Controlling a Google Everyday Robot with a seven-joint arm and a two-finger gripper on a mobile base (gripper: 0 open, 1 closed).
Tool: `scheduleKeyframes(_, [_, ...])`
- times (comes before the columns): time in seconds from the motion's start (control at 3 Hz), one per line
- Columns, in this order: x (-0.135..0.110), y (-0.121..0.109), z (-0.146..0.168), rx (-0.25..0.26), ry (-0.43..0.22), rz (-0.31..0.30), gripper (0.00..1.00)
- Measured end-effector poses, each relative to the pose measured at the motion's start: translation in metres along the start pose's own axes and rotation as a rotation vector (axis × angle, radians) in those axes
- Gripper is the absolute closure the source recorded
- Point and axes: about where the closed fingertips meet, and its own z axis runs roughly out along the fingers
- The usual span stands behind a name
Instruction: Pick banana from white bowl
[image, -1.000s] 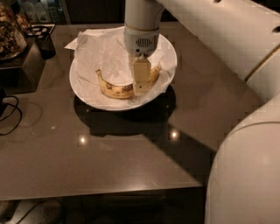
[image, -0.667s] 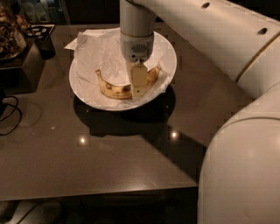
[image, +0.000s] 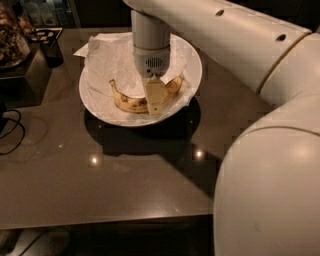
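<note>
Beneath the claw, speckled curved yellow banana is lying crosswise in round white bowl; clench state: cannot tell.

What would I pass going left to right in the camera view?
Black cable → dark cup → white bowl, holding the banana with the gripper at its middle → big white robot arm.

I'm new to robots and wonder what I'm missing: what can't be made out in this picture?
All in the camera view:
- Middle of the banana: hidden behind the gripper, which hangs over it in the white bowl.
- Whether the gripper grips the banana: its own body blocks that.
- Right side of the table: covered by the arm.
- Clutter top left: cut by the edge, too dim.
</note>
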Motion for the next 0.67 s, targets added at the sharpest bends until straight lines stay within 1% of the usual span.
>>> scheduleKeyframes(0.33, [0.0005,-0.0017,0.0062,-0.010,0.008,0.001,0.37])
scheduleKeyframes(0.67, [0.0027,-0.0020,0.0109,-0.017,0.015,0.003,0.55])
